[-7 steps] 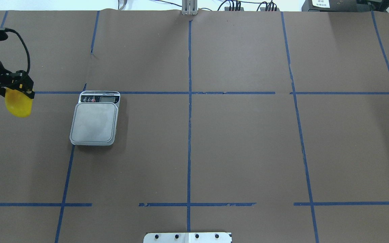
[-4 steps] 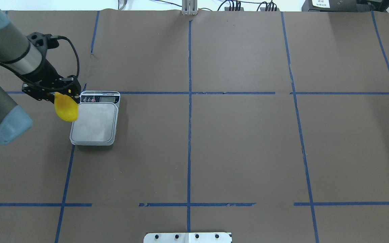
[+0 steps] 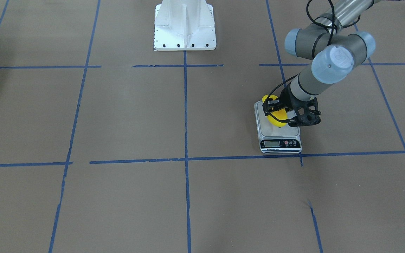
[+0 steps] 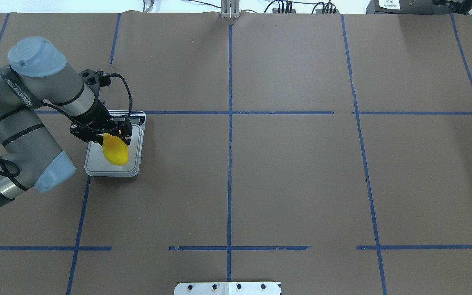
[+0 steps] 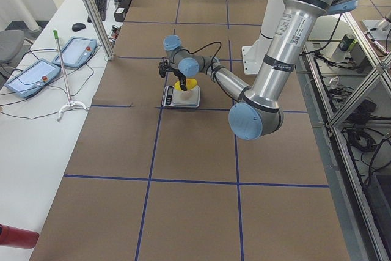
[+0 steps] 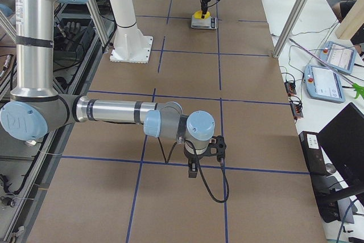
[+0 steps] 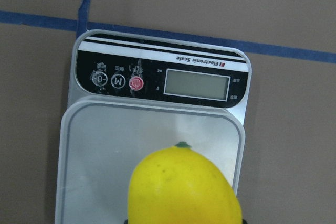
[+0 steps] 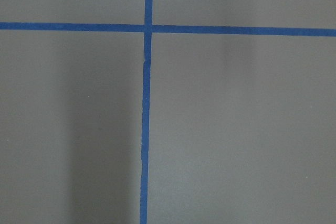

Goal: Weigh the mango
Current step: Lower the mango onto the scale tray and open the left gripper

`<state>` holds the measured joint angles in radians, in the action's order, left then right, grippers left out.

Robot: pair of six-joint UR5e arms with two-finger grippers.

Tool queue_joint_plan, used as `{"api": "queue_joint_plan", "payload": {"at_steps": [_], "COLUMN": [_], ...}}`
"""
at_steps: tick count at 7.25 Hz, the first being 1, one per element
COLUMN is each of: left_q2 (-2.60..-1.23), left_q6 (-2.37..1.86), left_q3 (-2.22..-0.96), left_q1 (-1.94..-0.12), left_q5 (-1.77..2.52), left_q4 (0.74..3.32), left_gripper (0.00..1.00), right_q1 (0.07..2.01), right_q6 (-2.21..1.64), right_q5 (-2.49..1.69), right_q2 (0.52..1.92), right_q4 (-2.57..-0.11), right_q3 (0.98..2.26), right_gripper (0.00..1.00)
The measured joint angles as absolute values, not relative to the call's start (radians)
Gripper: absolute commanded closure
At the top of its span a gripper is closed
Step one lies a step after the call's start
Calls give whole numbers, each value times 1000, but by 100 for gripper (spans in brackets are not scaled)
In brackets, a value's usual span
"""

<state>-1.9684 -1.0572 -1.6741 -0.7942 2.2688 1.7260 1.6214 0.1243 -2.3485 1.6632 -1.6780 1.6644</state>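
Mango (image 4: 116, 154) is clamped in left claw (image 4: 112, 138), held over platform of scale (image 7: 152, 129) marked "Electronic Scale", one button marked "M". Right claw (image 6: 213, 147): grip state cannot be told, seen low over surface (image 4: 301, 184).

Overhead camera: high behind the robot, facing forward and down, takes in the whole surface (image 4: 301, 184); scale (image 4: 134, 157) toward 9 o'clock. Front camera: across the surface, facing the robot, steep; same scale toward 3 o'clock. Two end cameras look along the surface from far off; scale small in both. Left wrist camera: very near, just above scale and mango (image 7: 184, 187). Right wrist camera: near, straight down on a tape cross (image 8: 148, 27).
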Motion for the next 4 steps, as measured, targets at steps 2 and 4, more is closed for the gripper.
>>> {"api": "queue_joint_plan", "payload": {"at_steps": [2, 4], "left_q2": [-1970, -1971], "left_q6": [-1058, -1057], "left_q3": [-1659, -1649], "left_q1": [-782, -781], "left_q5": [2267, 2266], "left_q4": [1744, 1759], "left_gripper": [34, 0], "right_q1": [1621, 1621], "right_q6": [124, 124], "right_q5": [-2349, -2349], "right_q2": [1663, 1663], "right_q4": [-1678, -1678], "right_q3": [1664, 1664], "right_gripper": [0, 0]}}
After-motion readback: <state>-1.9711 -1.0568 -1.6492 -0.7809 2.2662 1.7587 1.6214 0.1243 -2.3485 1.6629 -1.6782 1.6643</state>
